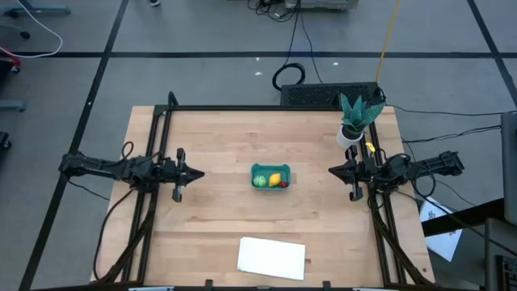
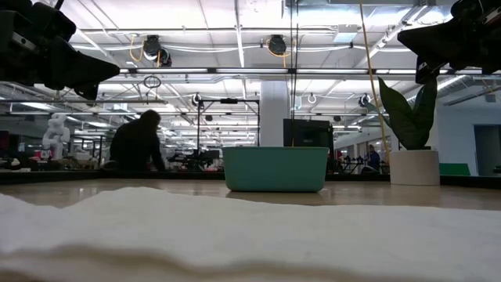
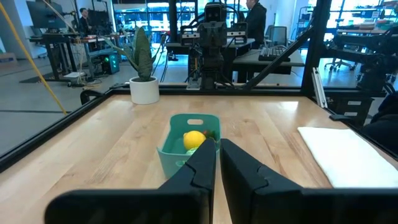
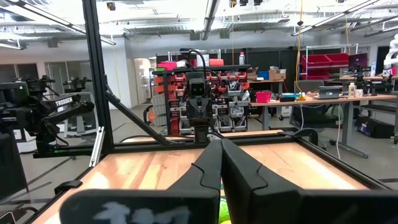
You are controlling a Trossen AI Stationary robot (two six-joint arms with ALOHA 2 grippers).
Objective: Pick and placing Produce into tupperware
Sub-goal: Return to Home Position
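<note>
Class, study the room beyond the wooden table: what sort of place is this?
Most likely a robotics lab or workshop: workbenches loaded with gear, red storage bins on shelves, and another robot arm standing nearby.

A wooden counter [image 1: 202, 210] is carrying a flat white sheet [image 1: 272, 257], which is lying near the long edge farthest from the plant and filling the foreground of the low view. A potted plant [image 1: 355, 121] with teal leaves is standing upright in a white pot near a right-hand corner. A flat black box [image 1: 327, 94] is sitting just beyond that far edge, and a black cable [image 1: 289, 75] is looping on the grey floor [image 1: 202, 81] behind it. A person [image 2: 138, 142] is leaning over a bench in the room beyond.
</note>
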